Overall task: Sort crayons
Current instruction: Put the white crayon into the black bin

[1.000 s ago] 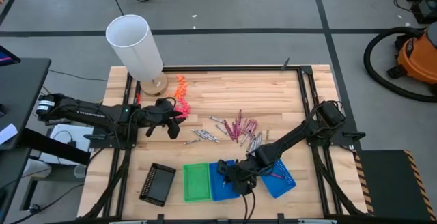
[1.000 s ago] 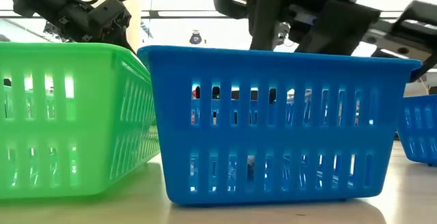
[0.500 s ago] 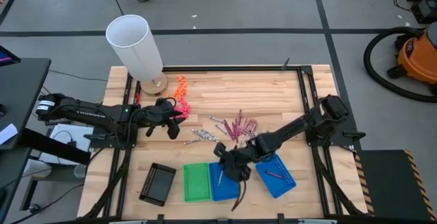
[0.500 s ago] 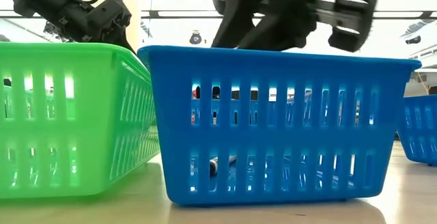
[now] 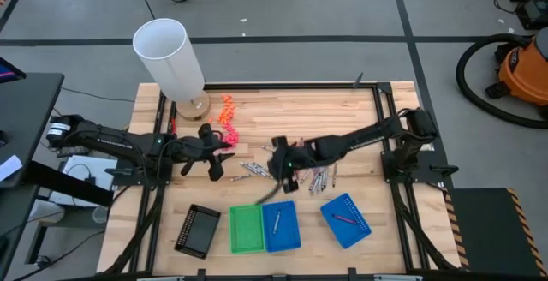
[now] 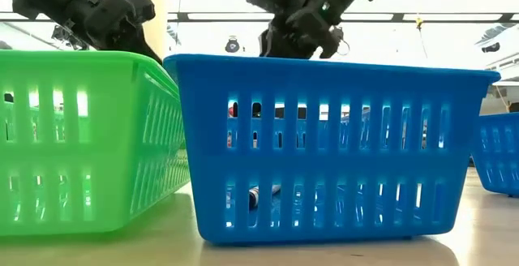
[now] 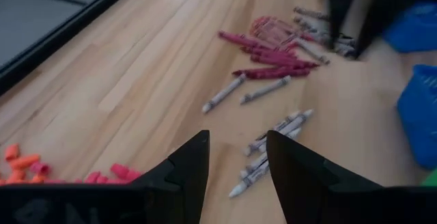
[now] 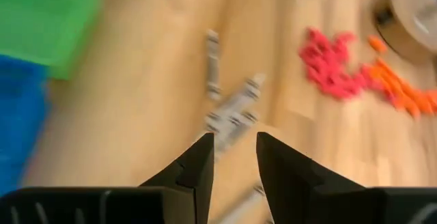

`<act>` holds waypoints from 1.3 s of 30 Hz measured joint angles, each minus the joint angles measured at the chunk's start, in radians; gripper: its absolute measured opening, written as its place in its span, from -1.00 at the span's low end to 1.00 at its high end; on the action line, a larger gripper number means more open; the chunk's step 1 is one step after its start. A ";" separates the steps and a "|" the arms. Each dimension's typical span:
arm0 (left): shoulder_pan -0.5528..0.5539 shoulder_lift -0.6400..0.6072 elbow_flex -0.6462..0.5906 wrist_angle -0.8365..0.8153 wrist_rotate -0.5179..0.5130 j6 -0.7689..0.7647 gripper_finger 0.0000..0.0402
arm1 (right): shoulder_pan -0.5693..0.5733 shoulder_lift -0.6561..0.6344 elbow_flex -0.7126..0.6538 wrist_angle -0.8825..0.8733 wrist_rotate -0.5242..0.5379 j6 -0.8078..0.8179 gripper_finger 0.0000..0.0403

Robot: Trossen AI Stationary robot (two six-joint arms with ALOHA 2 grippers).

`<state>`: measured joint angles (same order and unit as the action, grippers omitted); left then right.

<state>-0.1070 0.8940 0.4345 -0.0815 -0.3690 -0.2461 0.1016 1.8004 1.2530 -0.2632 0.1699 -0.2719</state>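
right hand [image 5: 287, 176]: released, empty, back over crayons [image 5: 300, 159] at frame centre | change: one crayon now in middle blue tray [image 5: 292, 238] | left hand [image 5: 214, 168]: released, waiting centre-left | most unsorted

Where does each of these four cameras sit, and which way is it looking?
High view: above the table, looking straight down; shows both arms, left gripper and right gripper over the loose crayons.
Low view: at table-top height, looking level at the green basket and blue basket; both arms show above them.
Left wrist view: on the left arm, past its open fingers to the crayons.
Right wrist view: on the right arm, past its open fingers to grey crayons.
Shared: high and low views both show one crayon in the blue basket.
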 joint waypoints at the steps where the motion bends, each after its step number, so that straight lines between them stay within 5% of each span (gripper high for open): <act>1: 0.001 0.009 0.001 0.007 0.000 0.005 -0.22 | -0.017 0.000 0.000 -0.005 0.002 0.012 -0.40; 12: 0.027 0.181 0.000 0.010 0.040 0.012 -0.22 | -0.101 0.000 -0.033 -0.058 0.016 0.089 -0.50; 22: 0.016 0.304 0.001 0.056 0.270 -0.109 -0.23 | -0.084 0.000 -0.099 0.008 0.025 0.103 -0.59; 32: -0.092 0.414 0.009 0.062 0.225 -0.287 -0.23 | -0.068 -0.013 -0.103 -0.040 0.073 0.112 -0.59; 39: -0.144 0.522 0.150 -0.079 0.116 -0.253 -0.23 | -0.044 -0.079 -0.192 0.075 0.087 0.122 -0.59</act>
<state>-0.2515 1.4159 0.5842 -0.1608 -0.2530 -0.4993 0.0574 1.7216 1.0606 -0.1886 0.2570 -0.1497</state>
